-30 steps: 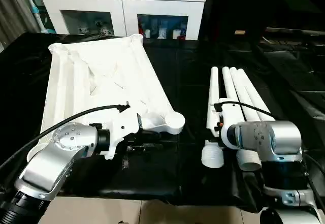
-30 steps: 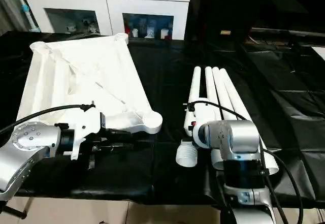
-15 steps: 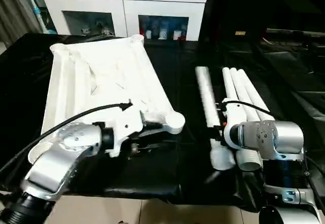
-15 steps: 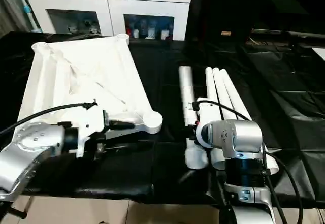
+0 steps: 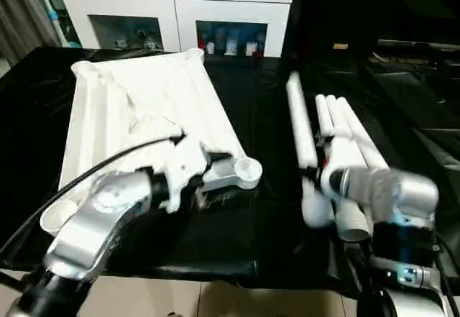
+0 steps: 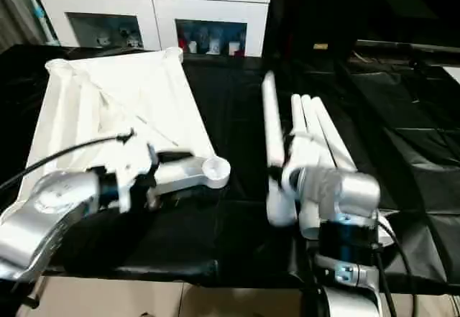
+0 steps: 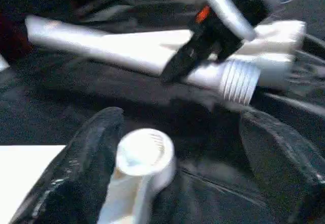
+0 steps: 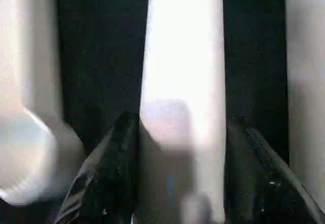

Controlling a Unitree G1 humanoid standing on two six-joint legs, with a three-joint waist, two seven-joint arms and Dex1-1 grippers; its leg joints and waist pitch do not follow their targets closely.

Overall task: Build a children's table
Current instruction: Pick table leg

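Two jobs run side by side, and I take them from my left. The white plastic rectangular tabletop [image 5: 144,116] lies upside down on the black-draped bench [image 5: 237,231], ribbed X-braced underside up, and its near round corner socket [image 5: 248,170] points toward the legs. My left gripper [image 7: 177,153] sits at that corner with its black fingers [image 7: 86,158] spread wide; both are up in the air, short of the socket, so nothing is clamped. To do this part well, I judge I should keep opening these fingers and take hold of the lifted leg before my right gripper lets it go.

Between the tabletop and the remaining legs, my right gripper [image 8: 177,158] pinches one long white tapered tube leg [image 5: 302,130], a finger on each side of the tube. The leg is lifted and tilted, thin tip pointing away, ribbed fat end [image 7: 238,82] nearest me. The grip seems to sit fairly near that fat end, though the blur makes this uncertain; if so, the long tip will want to swing, so I should turn it slowly.

To the right, three more white tube legs [image 5: 348,134] lie together on the bench, just beside the lifted one.

Once my left gripper holds the leg, I should bring the ribbed end in line with the socket mouth, square before pushing, since a tilted entry could jam or shove the tabletop.
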